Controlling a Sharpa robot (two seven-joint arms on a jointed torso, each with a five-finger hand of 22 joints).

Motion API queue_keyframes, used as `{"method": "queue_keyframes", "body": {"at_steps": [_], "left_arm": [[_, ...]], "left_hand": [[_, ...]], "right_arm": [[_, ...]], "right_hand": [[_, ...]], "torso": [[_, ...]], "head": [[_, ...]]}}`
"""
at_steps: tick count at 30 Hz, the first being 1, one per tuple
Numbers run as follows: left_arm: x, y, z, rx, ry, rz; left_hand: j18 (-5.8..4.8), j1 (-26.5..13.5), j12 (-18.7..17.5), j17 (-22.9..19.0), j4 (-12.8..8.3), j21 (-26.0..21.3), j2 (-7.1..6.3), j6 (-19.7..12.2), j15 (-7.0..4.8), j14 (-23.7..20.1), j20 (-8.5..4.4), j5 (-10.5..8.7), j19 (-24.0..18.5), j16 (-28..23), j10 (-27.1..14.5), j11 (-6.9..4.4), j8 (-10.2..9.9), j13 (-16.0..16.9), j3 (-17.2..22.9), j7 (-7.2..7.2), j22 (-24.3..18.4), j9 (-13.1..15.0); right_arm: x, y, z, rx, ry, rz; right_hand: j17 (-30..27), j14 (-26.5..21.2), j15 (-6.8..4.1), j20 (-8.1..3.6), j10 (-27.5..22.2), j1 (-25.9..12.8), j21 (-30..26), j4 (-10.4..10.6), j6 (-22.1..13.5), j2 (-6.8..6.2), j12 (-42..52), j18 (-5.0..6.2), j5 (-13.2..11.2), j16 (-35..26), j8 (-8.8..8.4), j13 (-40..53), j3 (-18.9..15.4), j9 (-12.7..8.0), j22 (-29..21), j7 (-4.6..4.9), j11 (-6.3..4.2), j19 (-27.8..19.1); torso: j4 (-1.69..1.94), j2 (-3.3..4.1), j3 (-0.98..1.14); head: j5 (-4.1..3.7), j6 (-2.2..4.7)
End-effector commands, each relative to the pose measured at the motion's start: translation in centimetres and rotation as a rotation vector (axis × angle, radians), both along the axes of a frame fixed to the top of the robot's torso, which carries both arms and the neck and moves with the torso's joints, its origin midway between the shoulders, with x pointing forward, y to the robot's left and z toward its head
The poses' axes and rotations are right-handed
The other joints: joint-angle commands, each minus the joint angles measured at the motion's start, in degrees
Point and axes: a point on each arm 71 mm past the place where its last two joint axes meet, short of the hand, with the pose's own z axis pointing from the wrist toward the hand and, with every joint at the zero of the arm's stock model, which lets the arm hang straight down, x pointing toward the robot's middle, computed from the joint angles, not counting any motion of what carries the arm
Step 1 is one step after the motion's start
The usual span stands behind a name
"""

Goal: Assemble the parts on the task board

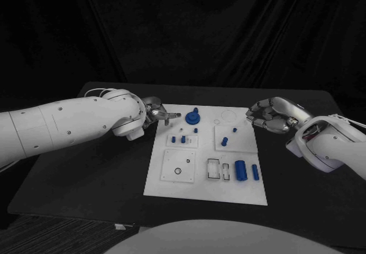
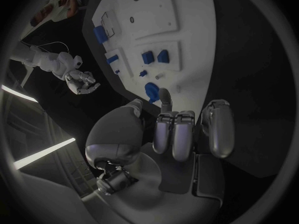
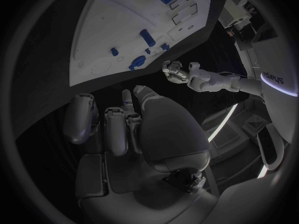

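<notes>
The white task board [image 1: 172, 182] lies in the middle of the black table. A round blue part [image 1: 192, 116] stands near its far edge, and small blue pegs [image 1: 177, 139] and another peg [image 1: 224, 141] stand in the middle plates. Two blue cylinders [image 1: 241, 170] lie near the right side. My left hand [image 1: 156, 114] hovers at the board's far left corner with one finger stretched toward the round blue part [image 2: 151, 90], holding nothing. My right hand [image 1: 271, 116] hangs at the board's far right edge with its fingers curled in on nothing. The board [image 3: 99, 30] lies ahead of that hand's fingers [image 3: 115, 129].
A square plate with a small ring hole [image 1: 179, 169] sits at the board's near left, and two clear rectangular slots [image 1: 219, 169] lie beside the cylinders. Black table [image 1: 84, 180] stretches on both sides of the board.
</notes>
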Motion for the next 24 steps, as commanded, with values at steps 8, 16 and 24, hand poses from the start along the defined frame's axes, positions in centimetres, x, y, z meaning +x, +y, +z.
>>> {"method": "queue_keyframes", "body": {"at_steps": [8, 16, 24], "left_arm": [[1.0, -3.4, 4.1, -0.129, -0.629, -0.501], [1.1, -4.9, 2.2, 0.127, -0.710, -0.799], [0.9, -6.1, 0.3, 0.184, -0.681, -0.872]], "left_hand": [[1.63, 26.78, -44.30, -20.37, -0.05, -22.32, -2.63, -31.65, 10.67, -40.38, 5.96, 0.16, -27.58, -26.41, -51.73, 10.79, -15.12, -23.69, 5.54, 8.12, 3.99, -13.47], [1.91, 34.70, -68.52, -28.59, -3.21, -7.82, -8.01, -12.40, 2.39, -18.06, 3.00, -5.15, -7.13, -29.40, -53.54, 3.47, -26.79, -52.06, 8.96, -3.14, 7.84, -40.34], [1.24, 37.39, -69.86, -22.55, -6.97, -6.13, -9.32, -5.07, 1.32, -12.24, 2.22, -0.03, -3.62, -22.60, -47.73, 2.29, -27.22, -60.26, 10.58, -1.47, 9.05, -46.48]], "right_arm": [[-0.6, 0.4, 1.0, 0.055, -0.118, 0.030], [-0.9, 0.9, 1.2, 0.067, -0.127, 0.052], [-1.0, 1.1, 1.2, 0.070, -0.126, 0.061]], "right_hand": [[3.68, 3.45, 0.47, -0.15, 5.99, 0.11, 0.80, 0.25, 0.92, -0.41, 0.14, 0.81, 1.17, 0.19, 0.63, 15.08, 0.38, -0.06, 9.08, -0.09, 0.52, 0.29], [3.56, 3.46, 0.45, -0.17, 5.99, 0.07, 0.72, 0.27, 0.99, -0.45, 0.14, 0.83, 1.55, 0.12, 0.65, 15.08, 0.50, -0.11, 9.07, -0.12, 0.50, 0.34], [4.11, 3.61, 0.44, -0.18, 5.99, 0.04, 1.68, 0.28, 1.00, -0.49, 0.14, 0.62, 1.72, 0.43, 0.65, 15.08, 0.59, -0.15, 9.36, -0.12, 0.50, 0.78]], "torso": [[-0.02, 0.04, 0.02], [-0.03, 0.04, 0.02], [0.00, 0.10, -0.12]], "head": [[-0.48, 0.00], [-0.82, 0.00], [-0.88, 0.00]]}}
